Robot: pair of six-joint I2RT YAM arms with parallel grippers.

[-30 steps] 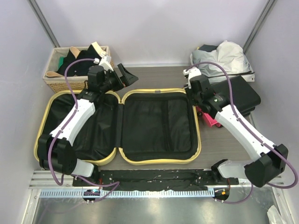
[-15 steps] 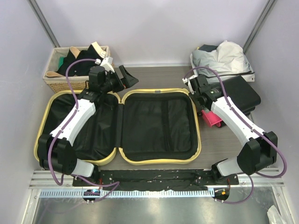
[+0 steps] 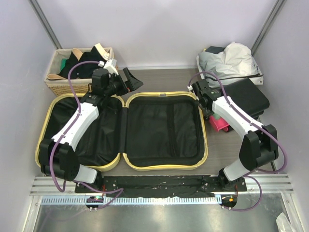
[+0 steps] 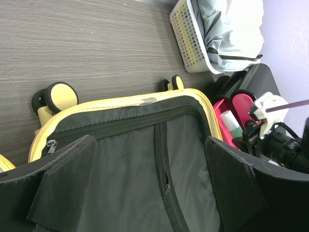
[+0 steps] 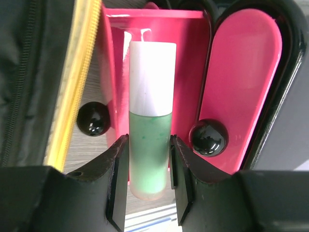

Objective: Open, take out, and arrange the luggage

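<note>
- Yellow-rimmed and wide open: the large pale-yellow hard-shell suitcase lies flat in the middle of the grey wood-grain table, and both halves show black fabric lining.
- The left gripper hovers over the suitcase's far edge, near the hinge. Its fingers are spread wide with nothing between them.
- From the left wrist we catch the round yellow wheels poking out past the far rim, over the tabletop.
- Over to the right gripper: it's down just beside the suitcase's right wall, over a bright pink plastic case.
- Its two fingers press against both sides of a slim cylindrical bottle of green liquid with a white cap. The bottle lies lengthwise in the case's trough.
- A flat black box sits right behind that pink case.
- In the far left corner is a woven wicker basket of dark clothes. In the far right corner is a white perforated basket stuffed with a pale grey garment.
</note>
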